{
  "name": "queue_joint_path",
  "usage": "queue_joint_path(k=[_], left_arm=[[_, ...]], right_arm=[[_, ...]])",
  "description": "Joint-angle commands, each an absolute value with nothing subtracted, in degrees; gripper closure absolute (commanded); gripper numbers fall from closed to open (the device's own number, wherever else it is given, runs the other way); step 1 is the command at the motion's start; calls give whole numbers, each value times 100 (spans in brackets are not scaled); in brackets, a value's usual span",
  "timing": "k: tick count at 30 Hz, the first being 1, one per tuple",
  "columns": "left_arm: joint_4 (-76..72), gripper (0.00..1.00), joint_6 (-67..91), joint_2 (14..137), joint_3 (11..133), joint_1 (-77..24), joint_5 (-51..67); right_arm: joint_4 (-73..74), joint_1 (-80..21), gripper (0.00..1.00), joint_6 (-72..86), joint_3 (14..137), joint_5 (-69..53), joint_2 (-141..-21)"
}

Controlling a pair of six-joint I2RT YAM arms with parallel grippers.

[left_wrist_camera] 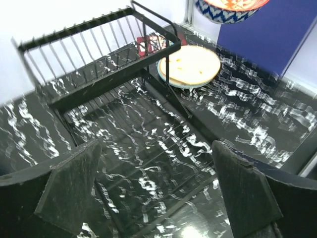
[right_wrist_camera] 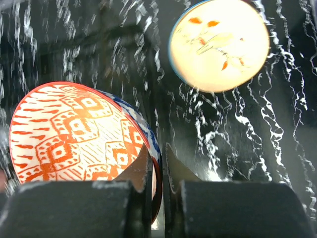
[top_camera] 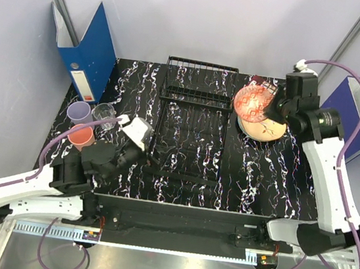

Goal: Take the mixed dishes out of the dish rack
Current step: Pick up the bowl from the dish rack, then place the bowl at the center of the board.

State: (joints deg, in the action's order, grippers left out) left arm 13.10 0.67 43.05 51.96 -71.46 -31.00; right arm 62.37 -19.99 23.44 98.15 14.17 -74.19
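Patterned bowl (right_wrist_camera: 74,131), orange-red lattice inside and blue-and-white outside, hangs from right pincer (right_wrist_camera: 157,158). Jaws pressed onto its rim, one finger inside, one outside. A rim pinch suits the thin wall, since the body looks too wide to span. Bowl tipped on its side, off the desk, near the far right corner, above cream orange-patterned plate (right_wrist_camera: 220,44). A paler rim shows under that plate, perhaps a second one. Likely the bowl is meant to go down on or beside this stack.

Left pincer (left_wrist_camera: 156,163) spread wide, nothing between the fingers, high over the desk near the left front of dish rack (top_camera: 194,100). Rack stands mid-desk toward the far edge; no dish shows in it. Unloading looks close to done.

Lavender cup (top_camera: 79,112), clear glass cup (top_camera: 104,116) and salmon-pink cup (top_camera: 81,136) stand grouped by the left edge, within the left arm's reach.

Blue binder (top_camera: 88,49) leans at the far left corner. Its spine label is white with a red strip, too small to read. No brand legible.
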Motion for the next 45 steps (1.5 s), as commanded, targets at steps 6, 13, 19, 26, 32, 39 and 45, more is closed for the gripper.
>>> queue_joint_path(k=[6, 13, 19, 26, 32, 39, 45], left_arm=[[1037, 1, 1528, 3665, 4588, -7119, -3577], [967, 1, 1846, 3445, 4167, -7119, -3085], [782, 1, 1978, 3296, 3850, -7119, -3120], [888, 1, 2004, 3559, 3911, -7119, -3085], [791, 1, 2162, 3893, 3911, -7119, -3041], [747, 1, 2320, 4183, 3911, -7119, -2918], [686, 1, 2355, 4254, 3894, -7119, -2866]], right_arm=[[4765, -203, 100, 3533, 10115, 737, -8532], [4799, -35, 100, 3191, 11012, 1248, -10342], [4518, 210, 100, 3304, 10759, 1117, -11003], [4035, 430, 100, 3410, 10196, 915, -11188], [3815, 492, 100, 3357, 9792, 800, -11347], [3410, 483, 100, 3349, 9185, 668, -11452], [3243, 492, 100, 3322, 8974, 624, -11566]])
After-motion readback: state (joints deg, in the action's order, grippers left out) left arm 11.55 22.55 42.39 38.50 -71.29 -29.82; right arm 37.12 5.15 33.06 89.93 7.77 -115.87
